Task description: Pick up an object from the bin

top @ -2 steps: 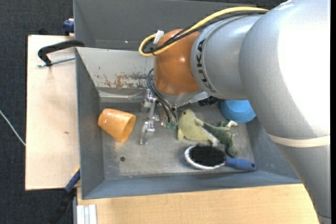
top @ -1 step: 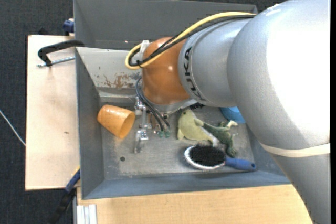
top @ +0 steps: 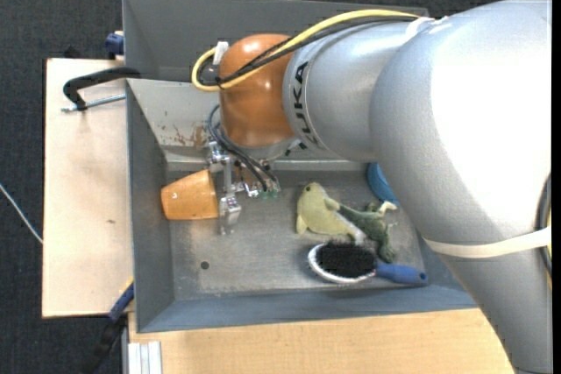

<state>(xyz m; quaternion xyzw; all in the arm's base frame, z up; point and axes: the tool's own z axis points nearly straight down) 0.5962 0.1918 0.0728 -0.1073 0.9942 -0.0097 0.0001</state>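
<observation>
**Cup on its side, touching my left flank**

My gripper (top: 228, 219) hangs low over the floor of the bin (top: 263, 285), in its left half, a little in from the left wall. The cup (top: 187, 196) lies right against me on the side toward that wall. It is tipped over, its long axis running left to right across the floor, and the wider end (the mouth, I judge) faces me while the narrower base points at the wall. Whether my jaws stand apart or together I cannot tell, and I see nothing clamped between them. I cannot tell either whether any part of me is inside the mouth.

The cup is orange, smooth and matt, a plain tapered shape that looks like hard plastic. A round thing lying like this would probably roll if nudged from the side. I think the rim at the mouth is the likeliest place to pinch.

Well apart, toward the bin's right side, lie a pale yellow-green toy (top: 317, 213) that looks soft, a green lizard (top: 375, 223) beside it, and near the front edge a brush (top: 344, 261) with black bristles and a blue handle.
</observation>
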